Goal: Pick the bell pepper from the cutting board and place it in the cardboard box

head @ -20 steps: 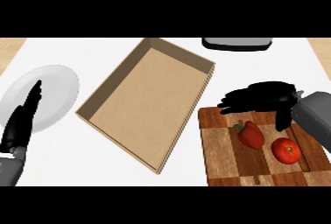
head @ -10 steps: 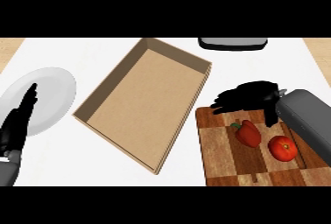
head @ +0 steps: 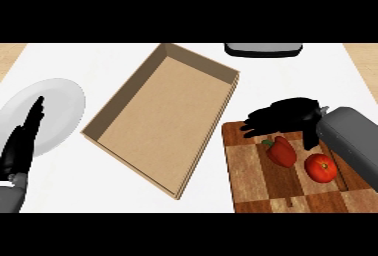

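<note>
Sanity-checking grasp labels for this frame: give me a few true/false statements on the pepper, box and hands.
1. The bell pepper lies on the cutting board. True.
2. The cardboard box already holds the pepper. False: nothing shows inside it.
3. The right robot hand hovers at the board's far edge, just beyond the pepper, not yet curled round it. True.
4. The left robot hand holds the tomato. False: it rests open over the white plate; the tomato sits on the board beside the pepper.
</note>
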`<action>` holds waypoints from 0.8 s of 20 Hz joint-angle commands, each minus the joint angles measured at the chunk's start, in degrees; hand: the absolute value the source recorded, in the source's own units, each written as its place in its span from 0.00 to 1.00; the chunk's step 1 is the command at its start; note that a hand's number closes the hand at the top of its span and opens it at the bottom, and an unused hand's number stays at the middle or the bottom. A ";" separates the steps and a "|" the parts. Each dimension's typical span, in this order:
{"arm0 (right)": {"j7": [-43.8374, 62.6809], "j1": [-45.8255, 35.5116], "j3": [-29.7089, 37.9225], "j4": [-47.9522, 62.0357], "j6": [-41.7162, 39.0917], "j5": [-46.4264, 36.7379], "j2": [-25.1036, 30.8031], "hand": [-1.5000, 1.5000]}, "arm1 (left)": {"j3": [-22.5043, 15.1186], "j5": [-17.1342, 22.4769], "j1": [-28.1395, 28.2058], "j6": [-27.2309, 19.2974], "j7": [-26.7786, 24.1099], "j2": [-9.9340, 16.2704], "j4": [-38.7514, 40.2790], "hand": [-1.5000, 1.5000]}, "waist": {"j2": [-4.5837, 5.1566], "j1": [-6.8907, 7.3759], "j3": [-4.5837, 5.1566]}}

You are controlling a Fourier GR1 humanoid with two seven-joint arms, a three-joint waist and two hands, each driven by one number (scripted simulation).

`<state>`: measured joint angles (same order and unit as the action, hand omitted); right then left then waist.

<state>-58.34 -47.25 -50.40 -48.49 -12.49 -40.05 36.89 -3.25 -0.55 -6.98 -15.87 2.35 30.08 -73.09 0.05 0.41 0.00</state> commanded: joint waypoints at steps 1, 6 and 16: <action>-8.87 1.14 0.16 -3.96 -6.27 1.83 2.06 0.00 | 1.76 0.58 -0.33 1.33 0.65 1.15 0.36 0.50 | -0.19 -0.48 0.03; -6.91 1.19 -0.86 -4.54 -5.80 0.22 2.14 0.00 | 0.98 -0.96 0.70 0.41 1.17 -0.80 -1.89 0.50 | -0.07 0.06 0.00; 4.91 8.31 -0.77 -7.97 -2.89 -8.49 -1.68 0.00 | 2.81 -3.20 2.19 0.87 -1.89 -3.06 -0.16 0.50 | -0.03 -0.13 0.02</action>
<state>-53.62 -41.63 -51.49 -57.56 -13.67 -46.16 38.15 -1.17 -3.05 -6.28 -14.62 3.40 28.57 -74.57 -0.22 0.27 0.26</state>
